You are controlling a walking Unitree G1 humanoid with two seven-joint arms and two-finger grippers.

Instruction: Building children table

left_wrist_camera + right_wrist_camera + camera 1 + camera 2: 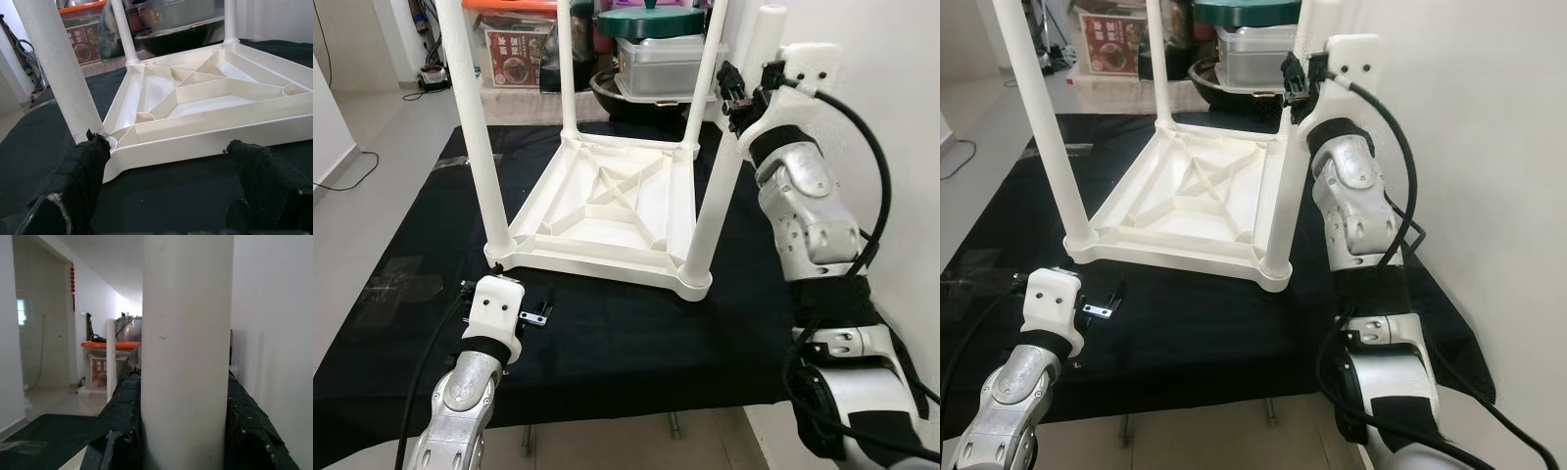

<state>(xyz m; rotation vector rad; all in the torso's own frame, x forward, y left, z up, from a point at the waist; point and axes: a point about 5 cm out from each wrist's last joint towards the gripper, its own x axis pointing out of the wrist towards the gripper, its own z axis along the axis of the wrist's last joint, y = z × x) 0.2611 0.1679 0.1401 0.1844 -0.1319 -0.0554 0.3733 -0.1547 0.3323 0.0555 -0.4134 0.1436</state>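
Observation:
A white plastic children's table (607, 206) lies upside down on a black cloth (626, 343), with its legs pointing up. My right gripper (736, 98) is raised and shut on the near-right leg (720, 186), well above its socket. In the right wrist view that leg (186, 333) stands between the two black fingers (122, 421). My left gripper (536, 313) is held low and open above the cloth, just in front of the table's near-left corner and its leg (481, 147). From the left wrist its fingers (83, 181) are spread wide with nothing between them.
Behind the table stand a lidded orange storage box (514, 44), a dark pan (636, 93) and stacked containers (666, 54). A white wall (891, 147) runs close along the right. Pale floor (372, 176) with a cable lies to the left.

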